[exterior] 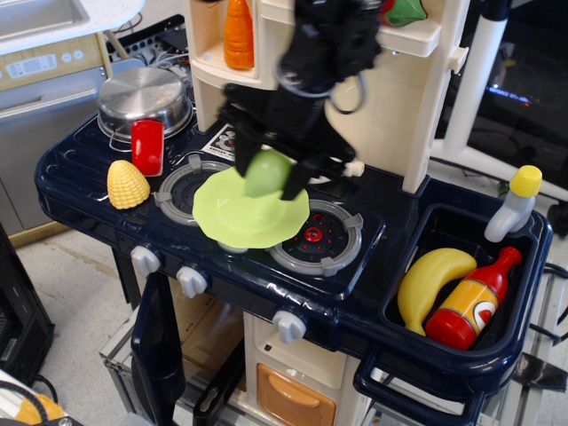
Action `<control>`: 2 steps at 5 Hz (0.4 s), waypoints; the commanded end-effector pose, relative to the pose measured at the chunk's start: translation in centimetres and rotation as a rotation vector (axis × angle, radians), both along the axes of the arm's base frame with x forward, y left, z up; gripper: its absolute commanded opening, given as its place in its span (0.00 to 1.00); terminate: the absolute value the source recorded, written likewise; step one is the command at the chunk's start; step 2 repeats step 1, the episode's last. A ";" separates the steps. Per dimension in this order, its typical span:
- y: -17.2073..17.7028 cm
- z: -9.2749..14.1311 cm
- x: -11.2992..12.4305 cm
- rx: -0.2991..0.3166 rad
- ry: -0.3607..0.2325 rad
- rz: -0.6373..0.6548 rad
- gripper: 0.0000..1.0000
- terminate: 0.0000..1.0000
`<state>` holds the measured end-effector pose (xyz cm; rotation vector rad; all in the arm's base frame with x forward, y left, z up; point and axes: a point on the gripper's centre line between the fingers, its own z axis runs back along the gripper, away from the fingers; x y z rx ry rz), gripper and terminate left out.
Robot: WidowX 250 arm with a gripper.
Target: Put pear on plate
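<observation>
A: Taking the plate [240, 213] as the landmark and going left to right, what is there?

B: Far to its left, a yellow corn cob [127, 184] and a red cup [147, 146]; behind those, a steel pot [145, 98]. The plate itself lies across the left burner [182, 188] of the toy stove [89, 209]. The pear [267, 173] hangs over the plate's rear right part, and the gripper [268, 170] is clamped on it, a dark finger on each side.

A: Is the pear touching the plate?

B: I cannot tell. It looks just above or barely at the surface.

A: How should the placing go, then?

B: I would lower it straight down until the pear rests on the flat middle, a little forward and left of where it hangs now. It is round and glossy, so it is likely to roll if dropped near the wavy rim. Open the jaws slowly and lift away vertically so neither finger nudges it.

A: Further right of the plate?

B: The right burner [316, 236] just beside it, the white jug [342, 164] behind, mostly hidden by the arm. Well to the right, in the sink [444, 355], a banana [429, 282], a red sauce bottle [472, 300] and a yellow-capped squeeze bottle [512, 204].

A: Any writing?

B: The sauce bottle has a white and orange label, and a black-and-white sticker [224, 142] sits behind the plate; nothing on either is readable.
</observation>
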<state>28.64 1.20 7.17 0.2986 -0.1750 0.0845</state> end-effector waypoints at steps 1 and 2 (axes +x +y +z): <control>1.7 -0.2 1.9 -0.006 -0.107 -0.149 1.00 1.00; 1.7 -0.2 1.9 -0.006 -0.107 -0.149 1.00 1.00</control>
